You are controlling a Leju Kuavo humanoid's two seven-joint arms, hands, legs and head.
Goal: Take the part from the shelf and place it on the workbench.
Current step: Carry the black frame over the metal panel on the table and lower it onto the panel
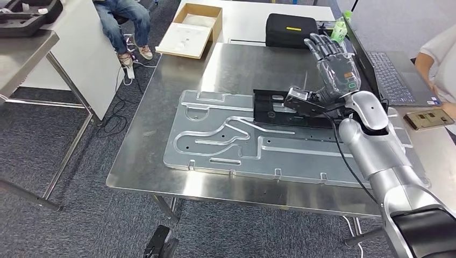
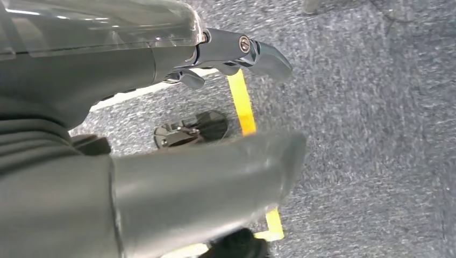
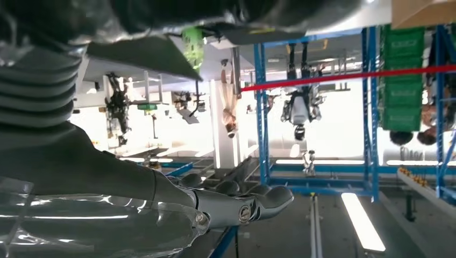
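Now black part [image 1: 279, 107] lies on workbench [image 1: 161, 156].

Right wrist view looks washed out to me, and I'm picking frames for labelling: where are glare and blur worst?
Right wrist view: bright background blows out behind the blue racks. Head view: soft glare on the steel table, otherwise sharp. Left wrist view: the left hand is near and blurred.

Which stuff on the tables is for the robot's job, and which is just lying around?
For the job:
flat black metal part, lying on the steel workbench
right hand, raised above it, fingers spread, holding nothing

Just lying around:
large grooved aluminium plate
open cardboard box
black zipped case
green plastic bottle
grey laptop
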